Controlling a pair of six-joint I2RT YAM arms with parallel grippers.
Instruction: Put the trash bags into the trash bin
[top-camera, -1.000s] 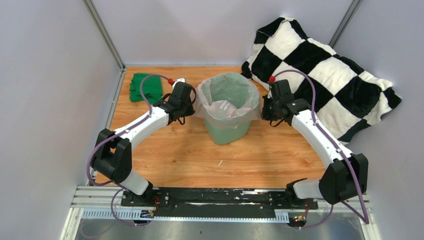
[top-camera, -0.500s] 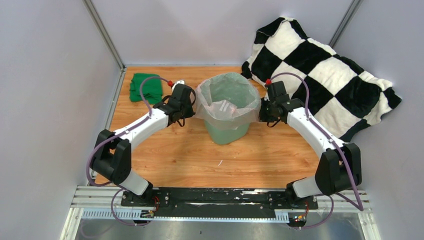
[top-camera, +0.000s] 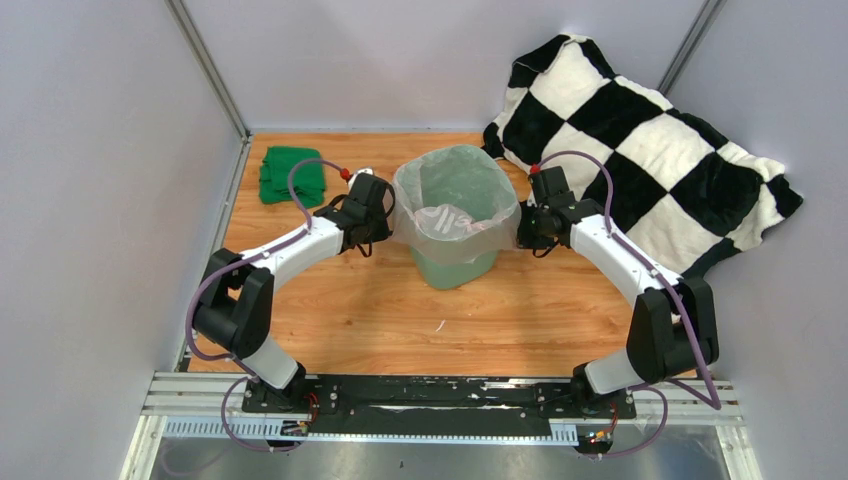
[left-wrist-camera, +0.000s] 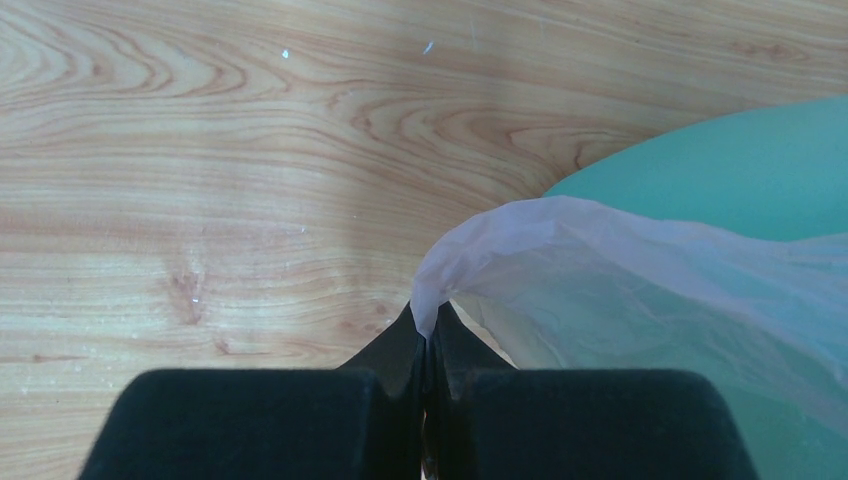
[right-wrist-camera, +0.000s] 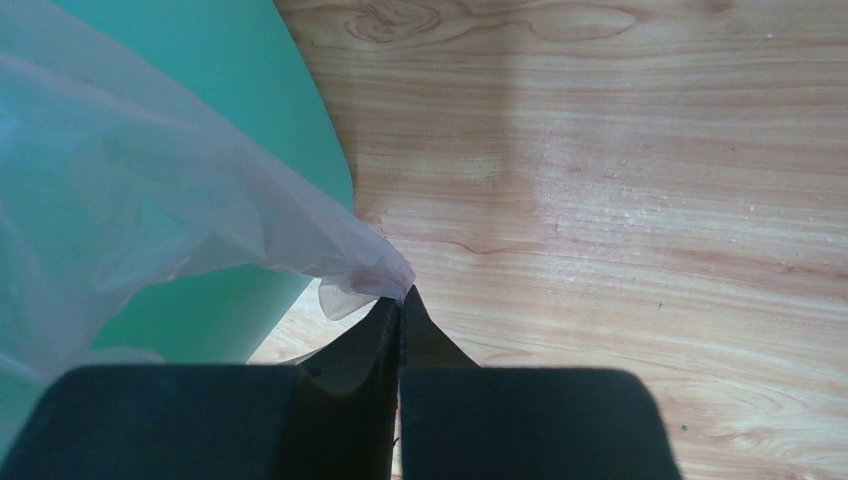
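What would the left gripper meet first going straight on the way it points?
Past the trash bag edge pinched in the left gripper, probably the wooden table beside the trash bin; depth unclear.

The top view looks steeply down from high on the near side of the trash bin (top-camera: 455, 268), far enough off to hold the whole tabletop (top-camera: 400, 310), with the bin near its middle. The left wrist camera sits close at the bin's left side, looking down past the left gripper (left-wrist-camera: 428, 335). The right wrist camera does likewise at the bin's right, past the right gripper (right-wrist-camera: 400, 300). All three share the bin's green wall, the trash bag (top-camera: 455, 225) over it and the wood beside it.
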